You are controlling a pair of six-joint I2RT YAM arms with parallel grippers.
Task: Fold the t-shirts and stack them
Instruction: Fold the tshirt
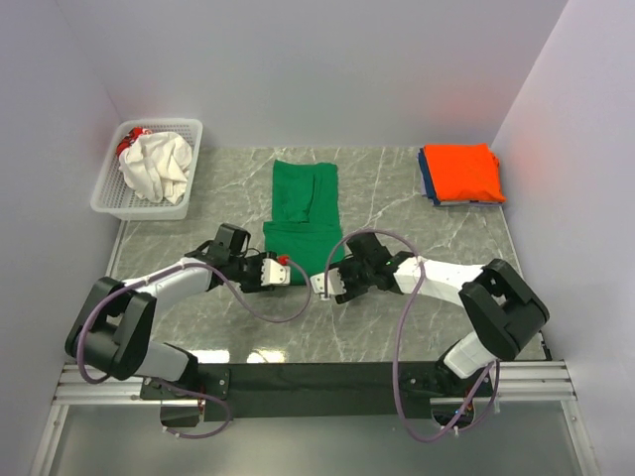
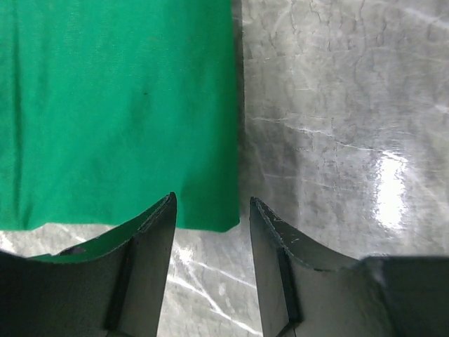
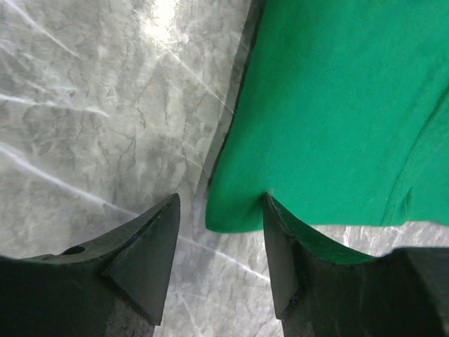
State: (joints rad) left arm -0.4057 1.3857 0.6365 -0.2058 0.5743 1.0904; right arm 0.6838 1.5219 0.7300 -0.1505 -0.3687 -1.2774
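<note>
The green t-shirt (image 1: 305,210) lies flat in the middle of the worktop, folded into a long strip that runs from far to near. A narrower flap is folded over its far half, and its near hem is straight, with both near corners flat on the stone. The orange t-shirt (image 1: 461,171) sits folded into a neat rectangle at the far right corner. It lies on top of a blue t-shirt (image 1: 425,183), of which only the left edge shows. The cream-white t-shirt (image 1: 159,167) is crumpled in a heap inside the basket (image 1: 139,209) at the far left corner.
</note>
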